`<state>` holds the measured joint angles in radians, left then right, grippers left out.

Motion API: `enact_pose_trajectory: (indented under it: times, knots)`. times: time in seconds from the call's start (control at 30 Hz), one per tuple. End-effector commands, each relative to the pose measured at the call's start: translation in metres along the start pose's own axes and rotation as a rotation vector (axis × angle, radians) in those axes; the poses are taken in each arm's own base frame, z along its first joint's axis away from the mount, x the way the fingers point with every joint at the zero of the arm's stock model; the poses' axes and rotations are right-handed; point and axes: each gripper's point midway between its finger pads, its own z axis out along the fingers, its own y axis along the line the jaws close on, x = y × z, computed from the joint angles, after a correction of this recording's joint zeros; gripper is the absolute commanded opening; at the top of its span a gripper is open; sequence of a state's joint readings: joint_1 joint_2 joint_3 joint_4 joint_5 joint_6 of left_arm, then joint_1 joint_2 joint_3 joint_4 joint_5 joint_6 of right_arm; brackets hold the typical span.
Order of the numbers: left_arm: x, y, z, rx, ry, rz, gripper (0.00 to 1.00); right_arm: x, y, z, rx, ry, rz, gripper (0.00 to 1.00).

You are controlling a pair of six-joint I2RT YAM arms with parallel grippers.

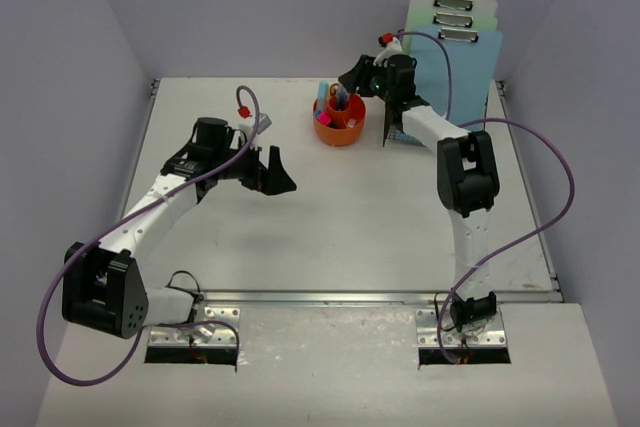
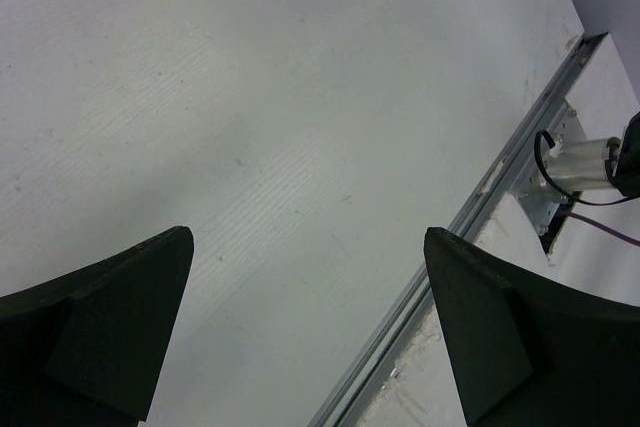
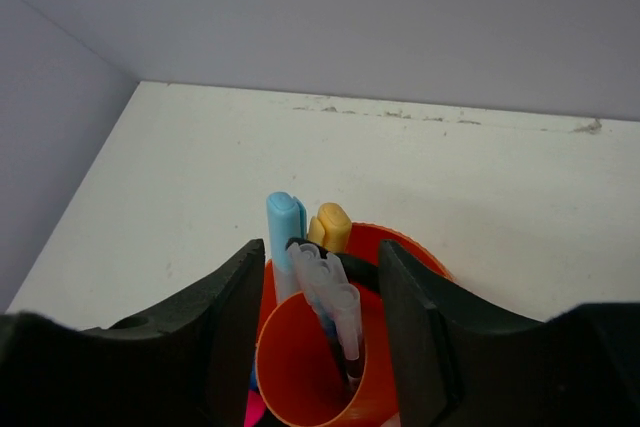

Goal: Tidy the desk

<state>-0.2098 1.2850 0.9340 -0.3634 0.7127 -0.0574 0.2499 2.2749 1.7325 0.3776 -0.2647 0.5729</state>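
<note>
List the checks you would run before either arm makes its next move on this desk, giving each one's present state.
1. Left gripper open and empty: ok.
2. Right gripper open: ok.
3. Orange pen holder upright on the desk: ok.
4. Right fingers clear of the pens: cannot tell.
5. Clipboards standing at the back: ok.

Light: bright, even | shadows: soft | focus: near jaws blurred

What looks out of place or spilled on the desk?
Nothing stands out: the pens stand upright in the orange holder, the clipboards stand at the back right, and the desk shows only faint scuffs.
</note>
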Motion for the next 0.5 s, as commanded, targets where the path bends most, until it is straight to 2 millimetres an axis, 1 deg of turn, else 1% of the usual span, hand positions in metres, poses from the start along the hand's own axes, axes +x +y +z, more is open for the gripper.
enact_pose_trajectory:
  times: [0.0, 0.1, 0.2, 0.27, 0.3, 0.33, 0.37, 0.4, 0.43, 0.47]
  knots:
    - [-0.013, -0.003, -0.006, 0.018, -0.051, 0.040, 1.00, -0.041, 0.029, -0.009, -0.060, -0.075, -0.024, 0.52]
    - [-0.015, -0.004, -0.007, 0.017, -0.057, 0.041, 1.00, -0.054, 0.042, -0.016, -0.097, -0.092, -0.051, 0.52]
    - [-0.022, -0.005, -0.011, -0.004, -0.077, 0.051, 1.00, -0.080, 0.064, -0.030, -0.148, -0.132, -0.119, 0.52]
    - [-0.028, -0.005, -0.014, -0.023, -0.090, 0.061, 1.00, -0.093, 0.075, -0.039, -0.174, -0.152, -0.161, 0.54]
    - [-0.029, -0.004, -0.016, -0.037, -0.094, 0.061, 1.00, -0.101, 0.080, -0.045, -0.180, -0.168, -0.190, 0.56]
    - [-0.036, -0.004, -0.020, -0.063, -0.115, 0.074, 1.00, -0.113, 0.090, -0.056, -0.202, -0.187, -0.242, 0.58]
    - [-0.043, -0.003, -0.025, -0.094, -0.136, 0.085, 1.00, -0.115, 0.096, -0.063, -0.218, -0.187, -0.275, 0.65]
    - [-0.048, -0.001, -0.028, -0.114, -0.144, 0.089, 1.00, -0.128, 0.105, -0.076, -0.227, -0.206, -0.336, 0.74]
    - [-0.051, 0.000, -0.030, -0.134, -0.149, 0.092, 1.00, -0.126, 0.106, -0.078, -0.233, -0.198, -0.344, 0.83]
    - [-0.054, 0.001, -0.033, -0.150, -0.150, 0.095, 1.00, -0.137, 0.115, -0.092, -0.234, -0.202, -0.406, 0.91]
